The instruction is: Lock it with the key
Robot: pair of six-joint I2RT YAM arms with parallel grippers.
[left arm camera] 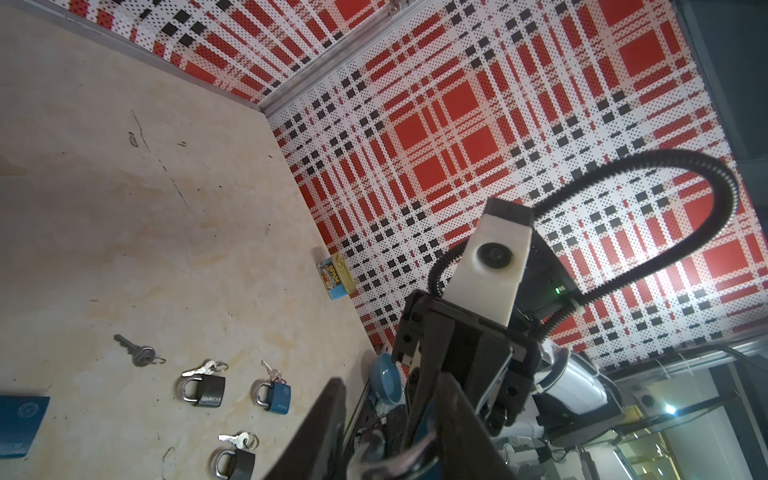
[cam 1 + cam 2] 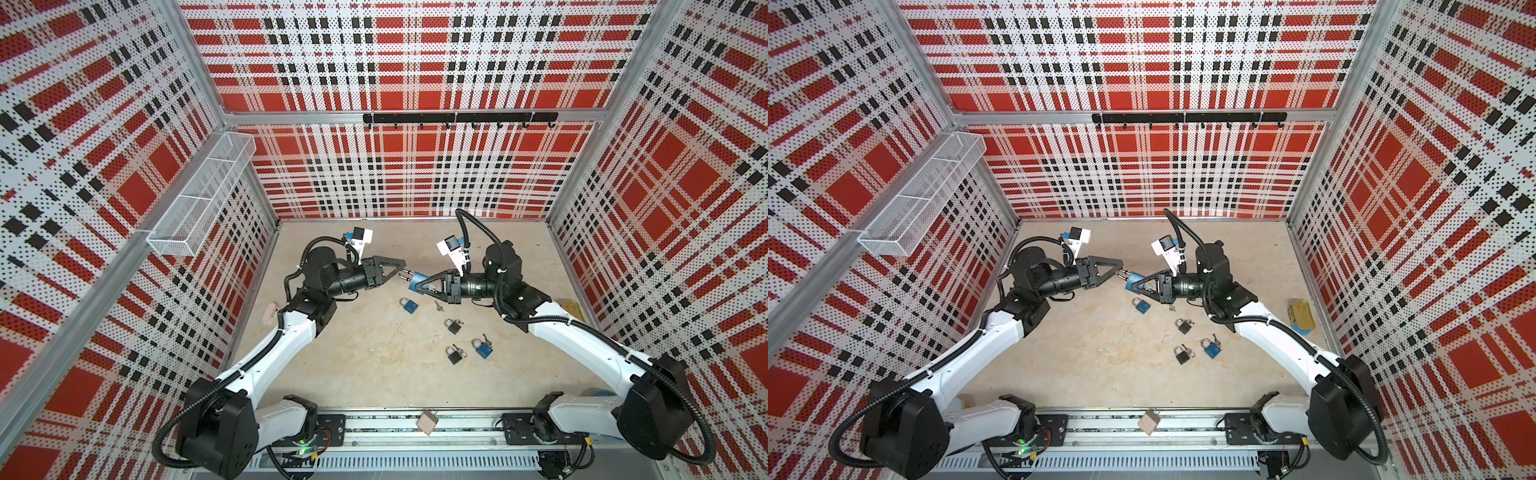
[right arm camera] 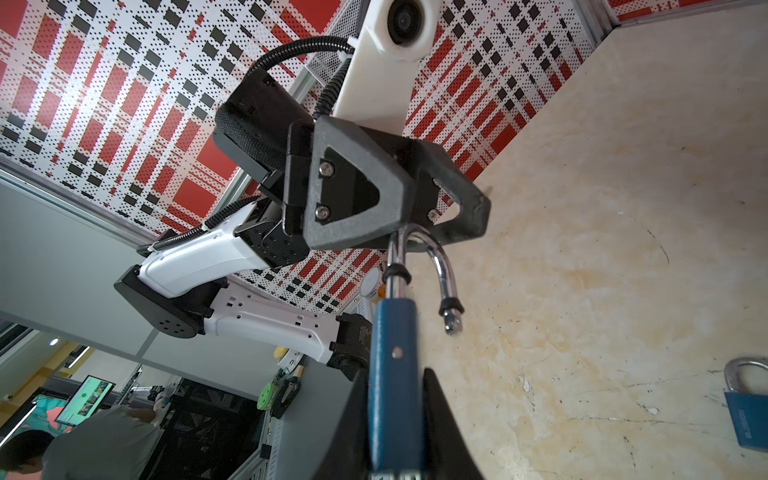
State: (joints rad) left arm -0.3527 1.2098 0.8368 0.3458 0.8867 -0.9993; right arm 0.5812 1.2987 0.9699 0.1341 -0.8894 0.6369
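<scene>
My right gripper (image 2: 419,282) (image 3: 395,415) is shut on the body of a blue padlock (image 2: 417,279) (image 2: 1136,277) (image 3: 395,374), held above the table. Its steel shackle (image 3: 440,266) is open, and the free end hangs clear of the body. My left gripper (image 2: 401,267) (image 1: 390,440) (image 3: 415,232) faces it from the left. Its jaws stand apart on either side of the shackle's bend without clamping it. A loose key (image 2: 437,306) (image 1: 137,353) lies on the table below the right gripper. The padlock's keyhole end is hidden between the right jaws.
Several more padlocks lie on the table, blue ones (image 2: 409,305) (image 2: 482,348) and black ones (image 2: 454,325) (image 2: 455,354), some with keys on rings. A tin (image 2: 1300,316) stands by the right wall. A wire basket (image 2: 199,199) hangs on the left wall. A wooden block (image 2: 428,422) sits on the front rail.
</scene>
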